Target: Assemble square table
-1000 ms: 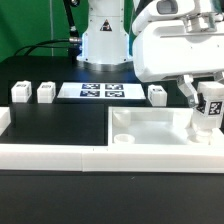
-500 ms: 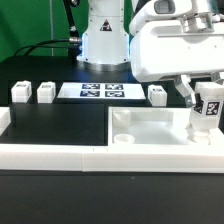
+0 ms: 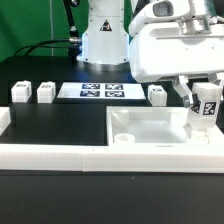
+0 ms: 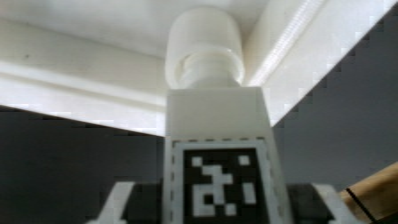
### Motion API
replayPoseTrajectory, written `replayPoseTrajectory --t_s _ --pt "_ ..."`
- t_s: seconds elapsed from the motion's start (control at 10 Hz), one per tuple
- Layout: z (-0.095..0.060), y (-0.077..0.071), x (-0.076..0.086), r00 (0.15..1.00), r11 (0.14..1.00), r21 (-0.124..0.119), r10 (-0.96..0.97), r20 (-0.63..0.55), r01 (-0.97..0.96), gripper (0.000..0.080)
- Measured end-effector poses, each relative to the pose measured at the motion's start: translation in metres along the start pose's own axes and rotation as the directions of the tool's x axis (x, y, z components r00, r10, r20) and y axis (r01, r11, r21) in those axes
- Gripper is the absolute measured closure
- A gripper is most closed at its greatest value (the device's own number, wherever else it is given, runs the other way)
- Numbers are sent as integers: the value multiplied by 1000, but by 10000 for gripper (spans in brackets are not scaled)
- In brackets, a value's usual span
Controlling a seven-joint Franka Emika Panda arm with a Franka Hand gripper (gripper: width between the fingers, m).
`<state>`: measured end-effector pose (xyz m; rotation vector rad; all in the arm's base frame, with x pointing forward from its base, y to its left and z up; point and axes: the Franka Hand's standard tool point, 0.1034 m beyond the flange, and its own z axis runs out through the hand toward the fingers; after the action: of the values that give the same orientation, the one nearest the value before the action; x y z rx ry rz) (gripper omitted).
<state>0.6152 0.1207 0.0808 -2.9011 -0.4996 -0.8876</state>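
Square table: the white plastic square slab with raised rim (image 3: 155,130) lies at the exterior view's right. My claw (image 3: 204,98) pinches 1 white tagged block leg (image 3: 207,112) upright over a corner there. Risk: a tilted leg may seat crooked, jam, or slip free.

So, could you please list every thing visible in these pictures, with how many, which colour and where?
square slab: one, white, raised rim, on the table, exterior view's right.
loose legs: three, white, tagged, in a row at the back; two at the exterior view's left, one right of the marker board.
held leg: one, white, tagged, upright at the slab's corner, exterior view's right.
marker board: one, white with black tags, flat, back centre.
border wall: one, white, along the front.
table: one, black.
arm: one, white, above the slab.
fingers: two, white, closed on the held leg.
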Motion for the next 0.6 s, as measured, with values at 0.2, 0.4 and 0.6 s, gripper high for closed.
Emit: replayPoseTrajectory --t_s 0.2,0.4,0.6 --pt "3 2 -2 1000 1000 -1 -4 4 4 511" --pt "12 1 -6 1000 1000 -1 -2 -6 2 511" --pt "14 2 -5 1000 1000 -7 10 -22 -10 510"
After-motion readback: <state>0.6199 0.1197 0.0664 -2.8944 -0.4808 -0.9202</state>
